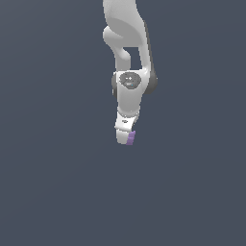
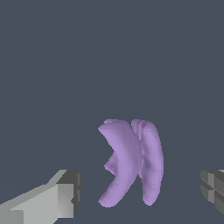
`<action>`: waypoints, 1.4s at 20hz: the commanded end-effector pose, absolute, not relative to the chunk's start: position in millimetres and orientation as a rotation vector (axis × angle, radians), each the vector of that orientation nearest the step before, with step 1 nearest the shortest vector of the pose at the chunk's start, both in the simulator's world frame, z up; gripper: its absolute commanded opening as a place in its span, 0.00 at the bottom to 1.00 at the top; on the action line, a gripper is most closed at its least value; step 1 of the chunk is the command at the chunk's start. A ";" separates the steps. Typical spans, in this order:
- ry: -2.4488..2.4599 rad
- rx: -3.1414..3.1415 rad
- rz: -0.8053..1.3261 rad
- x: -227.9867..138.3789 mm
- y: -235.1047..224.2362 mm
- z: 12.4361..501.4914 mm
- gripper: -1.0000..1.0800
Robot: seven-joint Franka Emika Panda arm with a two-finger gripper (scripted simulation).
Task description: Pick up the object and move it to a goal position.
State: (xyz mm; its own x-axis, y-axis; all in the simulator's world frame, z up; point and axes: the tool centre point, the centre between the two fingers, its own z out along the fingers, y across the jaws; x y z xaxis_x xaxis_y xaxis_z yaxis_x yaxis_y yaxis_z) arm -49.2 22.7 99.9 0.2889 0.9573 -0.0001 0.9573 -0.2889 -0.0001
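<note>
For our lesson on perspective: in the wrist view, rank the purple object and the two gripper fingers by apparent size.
1. Purple object, largest, though nearness may exaggerate it.
2. Light finger.
3. Dark finger, cut off by the frame, so its rank is unsure.

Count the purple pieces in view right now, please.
1. The small light-purple curved, notched piece sits between the end effector fingers, apart from both; the exterior view shows it at the arm's tip. Nothing else purple shows.

Arm (image 1: 129, 57) hangs vertical, hand (image 1: 126, 138) fingers spread apart.
</note>
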 end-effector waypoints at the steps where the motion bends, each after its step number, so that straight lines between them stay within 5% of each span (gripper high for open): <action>1: -1.873 -2.522 0.000 -49.2 22.6 98.7 0.96; 17: -1.880 -2.517 0.000 -49.8 22.9 49.7 0.96; 18: -1.880 -2.517 0.000 -49.8 22.9 49.7 0.00; 28: -1.881 -2.518 -0.003 -48.9 22.8 50.8 0.00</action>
